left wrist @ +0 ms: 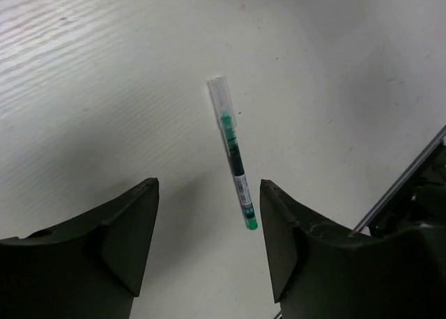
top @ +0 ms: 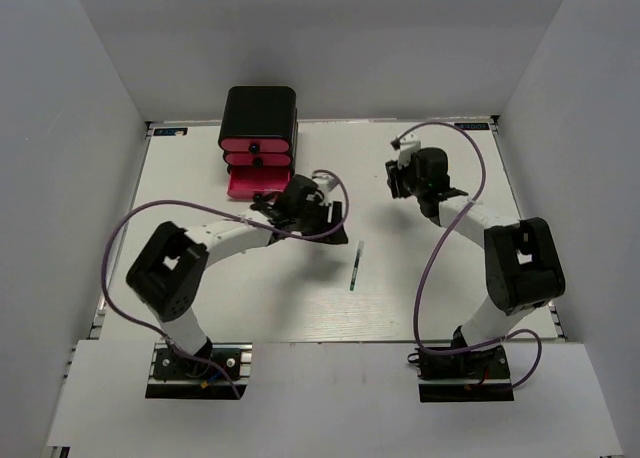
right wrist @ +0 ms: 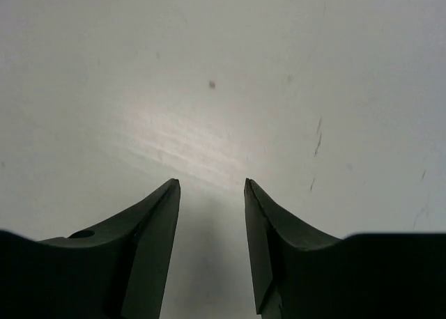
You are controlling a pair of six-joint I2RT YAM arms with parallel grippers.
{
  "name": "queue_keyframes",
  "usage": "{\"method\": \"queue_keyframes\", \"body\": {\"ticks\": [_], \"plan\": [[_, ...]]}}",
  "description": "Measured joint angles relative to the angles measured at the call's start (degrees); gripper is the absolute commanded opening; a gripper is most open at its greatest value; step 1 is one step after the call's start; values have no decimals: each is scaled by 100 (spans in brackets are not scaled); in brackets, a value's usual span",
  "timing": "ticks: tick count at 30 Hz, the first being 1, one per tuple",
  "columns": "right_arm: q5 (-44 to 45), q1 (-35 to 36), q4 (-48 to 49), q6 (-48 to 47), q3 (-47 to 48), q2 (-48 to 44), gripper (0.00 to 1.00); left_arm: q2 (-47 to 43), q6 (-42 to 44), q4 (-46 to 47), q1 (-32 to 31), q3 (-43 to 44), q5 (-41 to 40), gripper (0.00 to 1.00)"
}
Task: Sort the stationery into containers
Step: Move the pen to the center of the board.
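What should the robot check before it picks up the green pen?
1. The left fingers are open and empty: ok.
2. The green pen lies flat and alone on the table: ok.
3. The green pen is centred between the left fingers: not ok, its green end sits close to one finger.
4. A drawer is open for it: ok, the bottom pink drawer is pulled out.
5. There is room inside that drawer: cannot tell.
6. The right fingers are empty and away from the pen: ok.
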Motion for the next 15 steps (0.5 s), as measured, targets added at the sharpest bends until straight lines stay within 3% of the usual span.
{"method": "queue_keyframes", "body": {"ticks": [8, 11, 15], "plan": [[131, -579, -516, 210, -732, -684, 50, 1731, 216, -892, -955, 1696, -802, 71], [127, -815, -501, 295, -741, -824, 51, 2186, 254, -1351, -1204, 2275, -1104, 68], [79, -1008, -498, 398, -758, -837, 51, 2433, 328, -1886, -1438, 2730, -1530, 54]]}}
